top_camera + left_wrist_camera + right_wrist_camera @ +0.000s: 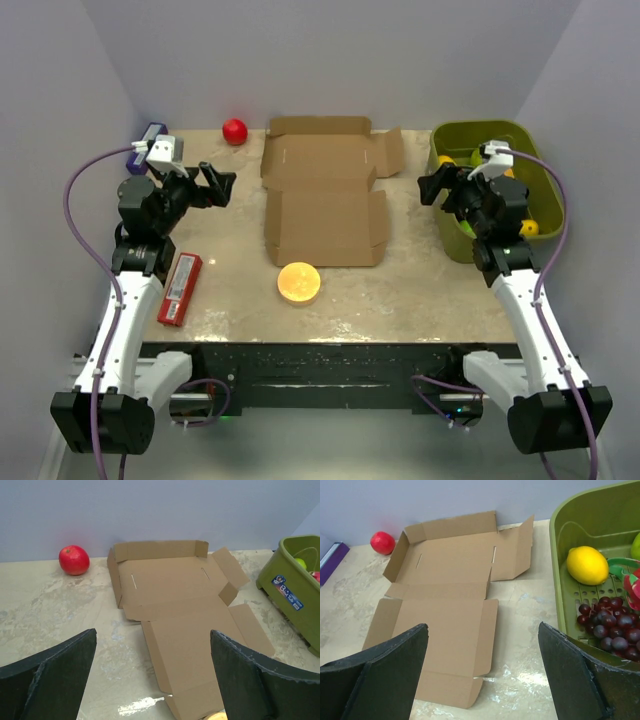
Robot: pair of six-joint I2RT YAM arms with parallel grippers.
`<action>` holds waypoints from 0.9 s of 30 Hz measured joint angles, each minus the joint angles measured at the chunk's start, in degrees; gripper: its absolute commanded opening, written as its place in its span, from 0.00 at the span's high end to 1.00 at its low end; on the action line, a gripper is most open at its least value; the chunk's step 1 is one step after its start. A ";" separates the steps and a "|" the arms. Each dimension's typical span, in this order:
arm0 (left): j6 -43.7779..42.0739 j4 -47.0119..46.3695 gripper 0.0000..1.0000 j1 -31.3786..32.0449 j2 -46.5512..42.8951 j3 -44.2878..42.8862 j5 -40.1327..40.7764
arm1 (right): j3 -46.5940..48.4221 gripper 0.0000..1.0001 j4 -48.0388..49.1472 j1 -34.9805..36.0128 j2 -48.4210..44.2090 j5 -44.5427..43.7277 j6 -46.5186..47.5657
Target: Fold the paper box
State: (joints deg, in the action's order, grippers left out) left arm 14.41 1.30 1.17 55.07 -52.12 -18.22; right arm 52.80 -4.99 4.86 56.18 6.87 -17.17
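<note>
The box (pixel 325 195) lies unfolded on the middle of the bench (pixel 430 290), its long axis running from the arms' side toward the back wall. Its far panel has a low wall raised along the far edge and another along the left edge, and a flap on its right tilts up. The near panel and its side flaps lie flat on the bench.

The left pincer (pixel 218 185) hangs just to the left of the box and the right pincer (pixel 430 188) just to its right. Both are level with the crease between the two panels and point inward at it. Both are spread wide and hold nothing, and neither touches the cardboard. The two gaps look about equal, so neither arm is clearly nearer, and each flat side flap falls to the pincer on its own side.

An orange disc (pixel 299 282) sits just off the near edge of the box, close enough that it could get in the way if the near panel is swung. A red ball (pixel 234 131) rests beyond the box's far left corner. A green bin (pixel 548 190) stands to the right of the box, behind the right pincer. A red packet (pixel 180 288) lies well to the left of the box.
</note>
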 measured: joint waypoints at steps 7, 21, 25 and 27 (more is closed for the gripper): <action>1.20 -0.39 0.01 0.00 0.09 0.37 -0.04 | 1.33 0.06 -2.67 0.00 -1.60 -0.85 1.11; -0.11 2.32 0.01 5.16 4.55 -1.90 1.01 | 9.16 0.17 -11.45 8.20 2.03 -6.40 4.96; -0.42 6.21 0.01 8.00 11.45 -8.83 0.37 | 9.60 0.17 -12.31 13.49 5.86 -7.76 5.05; -0.02 6.95 0.01 8.31 14.49 -11.54 -0.70 | 9.53 0.17 -12.59 14.01 7.34 -7.91 4.52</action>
State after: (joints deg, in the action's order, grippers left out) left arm 14.39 8.25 9.47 69.56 -63.66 -18.92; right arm 62.33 -17.58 18.87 63.53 -1.04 -12.64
